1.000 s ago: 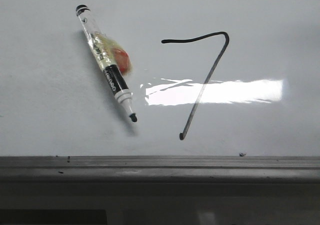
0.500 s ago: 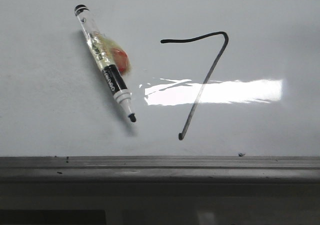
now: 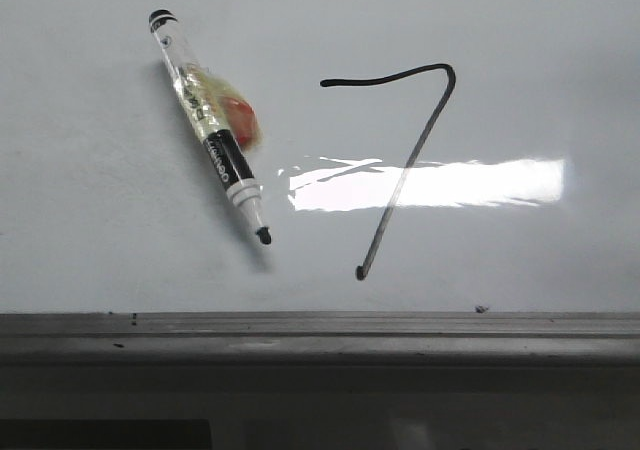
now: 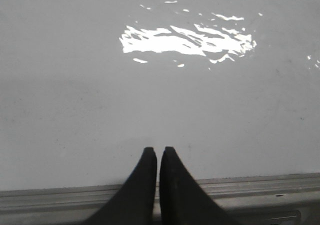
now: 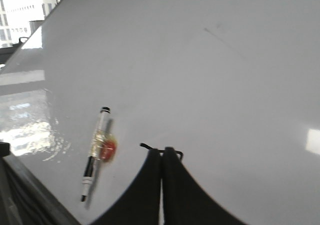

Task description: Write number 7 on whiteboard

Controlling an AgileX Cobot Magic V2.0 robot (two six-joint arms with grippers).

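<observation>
The number 7 [image 3: 405, 155] is drawn in black on the whiteboard [image 3: 520, 50], right of centre in the front view; its diagonal ends in a dot near the lower ledge. A marker [image 3: 208, 125] with a black tip and a red lump taped to it rests on the board left of the 7, apart from both grippers. No gripper shows in the front view. My left gripper [image 4: 156, 149] is shut and empty over bare whiteboard [image 4: 75, 110]. My right gripper [image 5: 161, 150] is shut and empty, covering most of the number 7 [image 5: 145, 146]; the marker [image 5: 97, 147] lies beside it.
A grey metal ledge [image 3: 320, 335] runs along the board's lower edge, also the ledge [image 4: 260, 185] under the left fingers. A bright glare streak [image 3: 470, 182] crosses the 7's diagonal. A small dark speck [image 3: 481, 309] sits near the ledge.
</observation>
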